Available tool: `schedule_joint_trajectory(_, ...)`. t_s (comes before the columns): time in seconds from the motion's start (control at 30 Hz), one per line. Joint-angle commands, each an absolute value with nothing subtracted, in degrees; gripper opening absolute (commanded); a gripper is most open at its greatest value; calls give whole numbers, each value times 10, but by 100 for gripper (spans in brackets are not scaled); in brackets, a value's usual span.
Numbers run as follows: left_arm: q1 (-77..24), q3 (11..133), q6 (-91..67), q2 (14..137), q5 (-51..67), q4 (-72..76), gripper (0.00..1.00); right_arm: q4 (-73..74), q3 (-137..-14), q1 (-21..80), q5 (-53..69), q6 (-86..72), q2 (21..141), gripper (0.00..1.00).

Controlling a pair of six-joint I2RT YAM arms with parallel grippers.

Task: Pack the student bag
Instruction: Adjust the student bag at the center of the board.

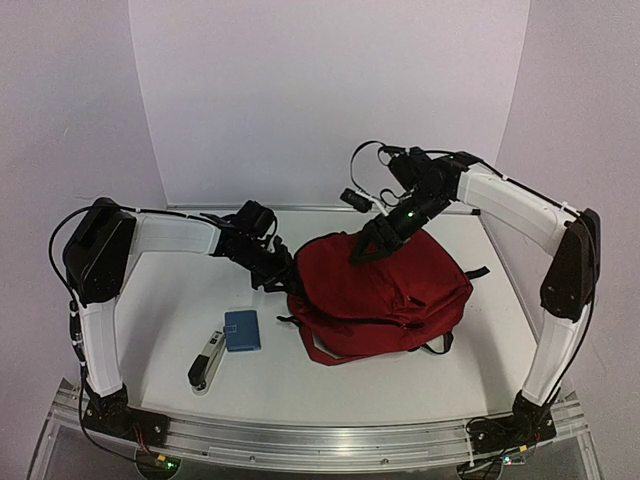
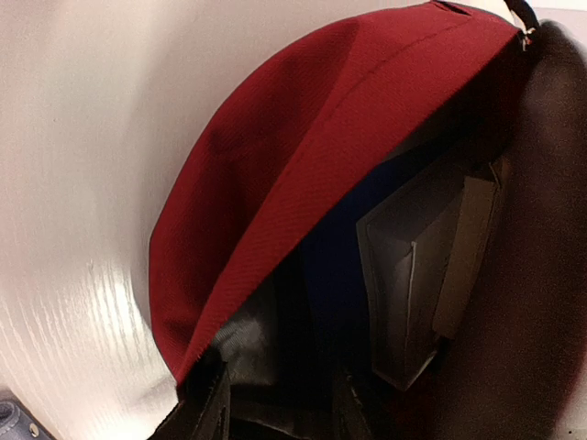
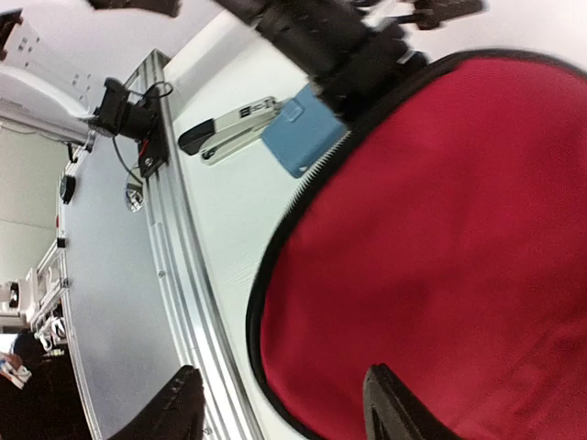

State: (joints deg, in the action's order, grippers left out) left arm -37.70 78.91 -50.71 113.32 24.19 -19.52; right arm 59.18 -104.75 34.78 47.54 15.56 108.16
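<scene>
The student bag (image 1: 385, 295) is a dark red backpack lying in the middle of the table with its mouth facing left. My left gripper (image 1: 283, 275) is at that mouth. In the left wrist view its fingers (image 2: 206, 412) stand apart under the red flap (image 2: 275, 174), with grey lining (image 2: 243, 335) between them. A grey book-like item (image 2: 413, 275) sits inside. My right gripper (image 1: 362, 252) hovers over the bag's top. In the right wrist view it (image 3: 289, 412) is wide open over the red fabric (image 3: 440, 247) and holds nothing.
A blue flat case (image 1: 243, 330) and a black-and-silver stapler (image 1: 207, 360) lie on the table left of the bag; both show in the right wrist view, the case (image 3: 303, 137) and the stapler (image 3: 229, 128). The aluminium rail (image 1: 320, 440) runs along the near edge.
</scene>
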Motion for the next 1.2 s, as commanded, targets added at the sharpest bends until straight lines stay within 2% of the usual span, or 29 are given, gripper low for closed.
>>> schedule_joint_trajectory(0.0, -371, 803, -520, 1139, 232, -180, 30, 592, -1035, 277, 459, 165, 1055, 68)
schedule_joint_trajectory(0.23, -345, 879, -492, 1192, 239, -221, 1, 623, -968, 175, 390, 222, 1007, 69)
schedule_joint_trajectory(0.6, -245, 1014, -359, 1197, 222, -362, 0, 628, -941, 147, 344, 246, 1010, 66)
schedule_joint_trajectory(0.67, -248, 1009, -329, 1167, 236, -372, 12, 636, -935, 131, 339, 245, 1007, 66)
schedule_joint_trajectory(0.8, -283, 938, -304, 1078, 243, -399, 54, 656, -909, 96, 323, 260, 1002, 69)
schedule_joint_trajectory(0.93, -339, 823, -353, 1014, 250, -384, 74, 657, -911, 54, 299, 253, 1024, 78)
schedule_joint_trajectory(0.97, -350, 787, -375, 1002, 258, -359, 78, 658, -912, 45, 296, 253, 1033, 79)
schedule_joint_trajectory(1.03, -367, 738, -413, 987, 269, -306, 79, 658, -907, 36, 287, 257, 1048, 79)
schedule_joint_trajectory(1.17, -375, 709, -467, 1004, 278, -236, 72, 653, -887, 35, 287, 260, 1071, 78)
